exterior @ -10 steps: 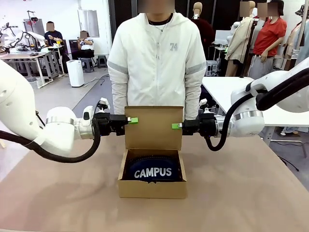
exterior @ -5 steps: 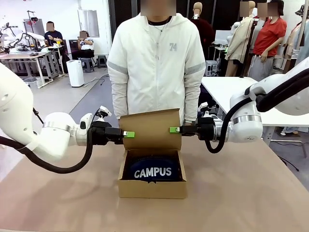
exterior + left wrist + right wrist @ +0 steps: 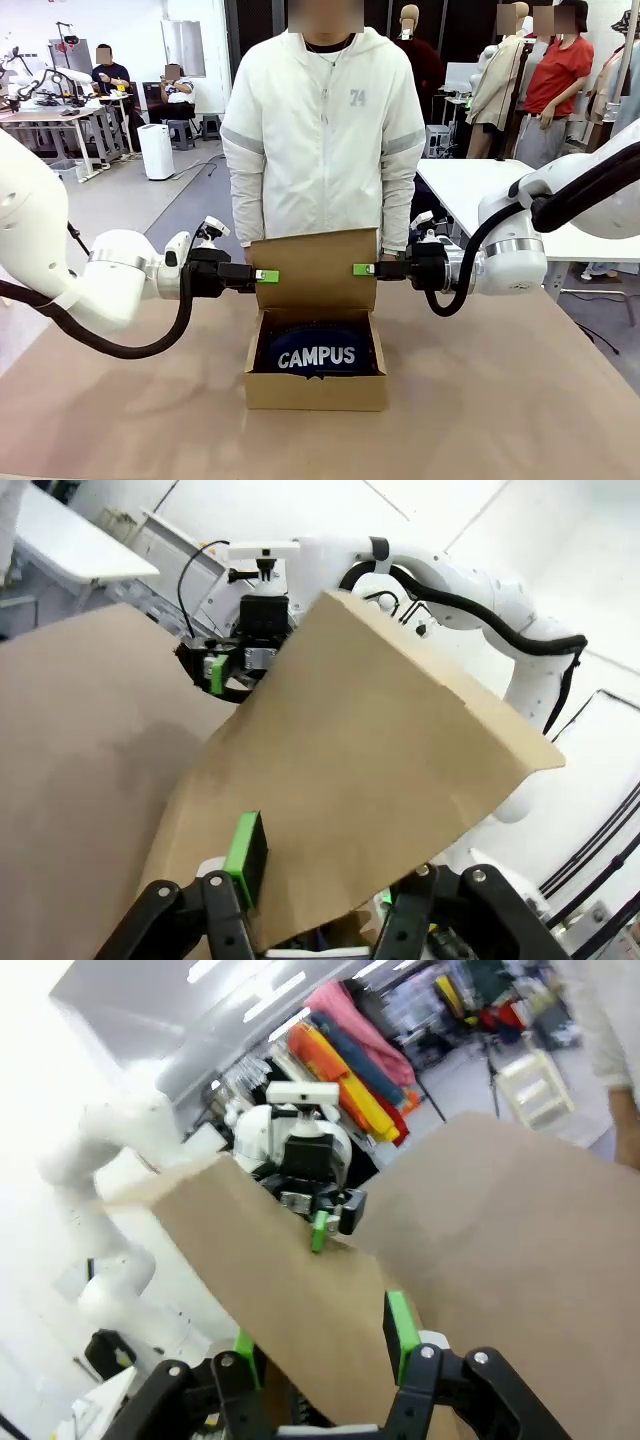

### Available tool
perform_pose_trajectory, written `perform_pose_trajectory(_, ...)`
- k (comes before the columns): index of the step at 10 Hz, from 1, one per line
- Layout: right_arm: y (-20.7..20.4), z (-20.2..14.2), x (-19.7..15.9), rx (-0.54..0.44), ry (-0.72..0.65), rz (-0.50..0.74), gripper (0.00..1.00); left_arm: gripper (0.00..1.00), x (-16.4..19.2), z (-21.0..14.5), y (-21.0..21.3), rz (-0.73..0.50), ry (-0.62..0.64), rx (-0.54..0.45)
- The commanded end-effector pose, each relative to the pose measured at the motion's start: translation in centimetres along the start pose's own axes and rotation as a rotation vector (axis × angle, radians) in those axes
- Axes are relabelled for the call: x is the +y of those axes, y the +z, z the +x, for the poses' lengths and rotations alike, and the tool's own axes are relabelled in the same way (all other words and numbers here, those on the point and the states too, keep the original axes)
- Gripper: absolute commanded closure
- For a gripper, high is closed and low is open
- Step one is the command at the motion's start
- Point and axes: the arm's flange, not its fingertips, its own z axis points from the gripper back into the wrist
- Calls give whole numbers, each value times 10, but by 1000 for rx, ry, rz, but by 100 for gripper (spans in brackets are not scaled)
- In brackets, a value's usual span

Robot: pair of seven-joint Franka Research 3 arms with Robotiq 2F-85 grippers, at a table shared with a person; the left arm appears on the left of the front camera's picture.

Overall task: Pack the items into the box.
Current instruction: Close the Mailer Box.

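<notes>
Front view: box (image 3: 315, 388) sitting mid-table, pouch (image 3: 316, 352) lying inside it. Flap lid (image 3: 315, 270) is standing nearly upright, tipping forward. Left gripper (image 3: 262, 276) and right gripper (image 3: 364, 269) are each pinching one side edge of the lid, apparently so both arms can be folding it down evenly over the contents.

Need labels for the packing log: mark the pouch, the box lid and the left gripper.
pouch (image 3: 317, 356), front view, on the white CAMPUS lettering.
box lid (image 3: 315, 270), front view, middle of the raised flap.
left gripper (image 3: 266, 276), front view, at the green pads on the flap's edge.
</notes>
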Motion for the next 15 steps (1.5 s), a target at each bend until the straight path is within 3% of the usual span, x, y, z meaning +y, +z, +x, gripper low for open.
perform_pose_trajectory(1,9,-13,23,-35,237,118,38,39,-15,-10,8,43,-186,-33)
perform_pose_trajectory(4,8,-30,42,-31,489,193,38,39,-32,-19,7,75,-400,-48)
perform_pose_trajectory(8,12,-49,47,1,585,157,38,39,-51,-53,7,-10,-525,-6)
perform_pose_trajectory(9,16,-51,50,7,600,151,38,8,-53,-62,12,-5,-505,-8)
perform_pose_trajectory(10,22,-52,54,26,605,142,0,0,-56,-70,20,18,-494,9)
perform_pose_trajectory(12,52,-57,62,123,576,105,0,0,-75,-82,52,67,-530,3)
perform_pose_trajectory(13,74,-57,63,108,560,62,0,0,-84,-87,71,83,-547,-18)
perform_pose_trajectory(14,87,-55,65,39,558,7,0,0,-92,-89,88,101,-557,-74)
perform_pose_trajectory(15,86,-48,67,-52,568,-43,0,0,-98,-87,99,152,-580,-196)
